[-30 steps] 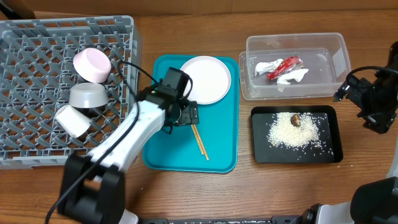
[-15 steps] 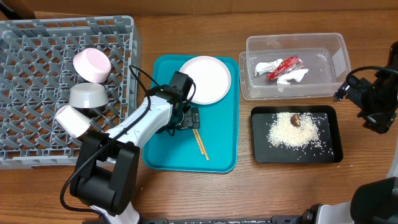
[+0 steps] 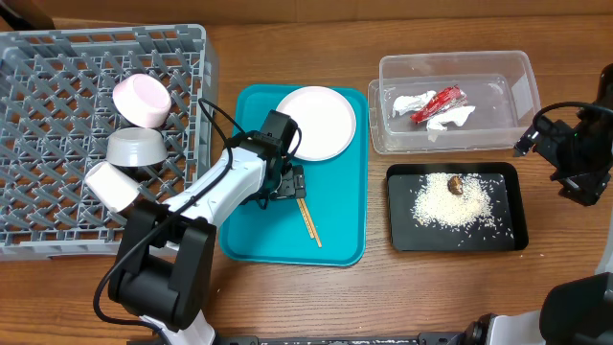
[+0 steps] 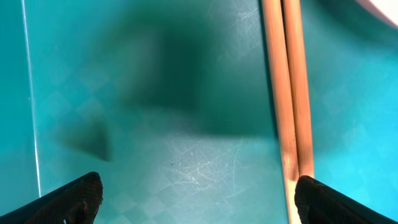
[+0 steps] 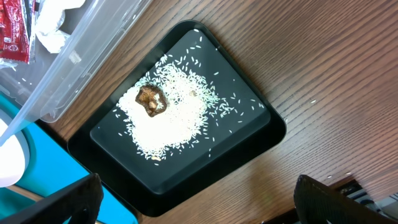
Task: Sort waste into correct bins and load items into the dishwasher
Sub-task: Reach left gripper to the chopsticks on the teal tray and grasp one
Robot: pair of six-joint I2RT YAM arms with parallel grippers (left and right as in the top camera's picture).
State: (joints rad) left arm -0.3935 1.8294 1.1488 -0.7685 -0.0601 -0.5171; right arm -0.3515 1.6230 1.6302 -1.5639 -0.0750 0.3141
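Observation:
Two wooden chopsticks [image 3: 308, 217] lie side by side on the teal tray [image 3: 340, 244]; they show close up in the left wrist view [image 4: 289, 99]. My left gripper [image 3: 290, 182] is open low over the tray, its right fingertip by the chopsticks [image 4: 196, 196]. The white plate [image 3: 318, 122] sits at the tray's far end. The pink-white bowl [image 3: 142, 100], grey metal bowl [image 3: 134, 147] and white cup [image 3: 112, 186] rest in the grey rack [image 3: 57, 115]. The red wrapper [image 3: 437, 103] and napkin [image 3: 412, 102] lie in the clear tub [image 3: 508, 72]. Rice [image 3: 450, 201] and brown scrap [image 3: 457, 184] lie in the black tray [image 3: 512, 230]. My right gripper [image 5: 196, 199] is open and empty.
The right arm [image 3: 575, 153] hovers at the table's right edge beside the tub and black tray. The rack's right wall stands just left of the teal tray. Bare wood table [image 3: 287, 297] shows along the front.
The left arm shifted slightly over the first half second, its gripper staying low at the chopsticks' upper end. Nothing else moved.

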